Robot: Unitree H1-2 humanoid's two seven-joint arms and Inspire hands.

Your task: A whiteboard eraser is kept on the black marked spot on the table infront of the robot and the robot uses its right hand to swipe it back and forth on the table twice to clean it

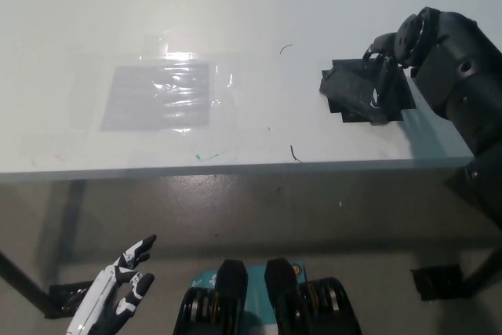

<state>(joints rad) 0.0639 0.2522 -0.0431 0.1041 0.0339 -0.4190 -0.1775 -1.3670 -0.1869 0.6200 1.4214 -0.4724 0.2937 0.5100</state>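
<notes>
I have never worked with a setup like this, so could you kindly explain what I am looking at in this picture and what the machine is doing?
This is taken from a camera on a humanoid robot's head, looking steeply down at a white table. The black arm entering from the right ends in the right robot hand, which is over a dark eraser lying on a black marked patch near the table's right end. Whether its fingers have closed on the eraser is not clear from here. The white left robot hand rests below the table edge at the lower left, fingers apart, holding nothing. Left of centre, a grey sheet under shiny clear film lies flat on the table, and a few small pen marks show nearby.
</notes>
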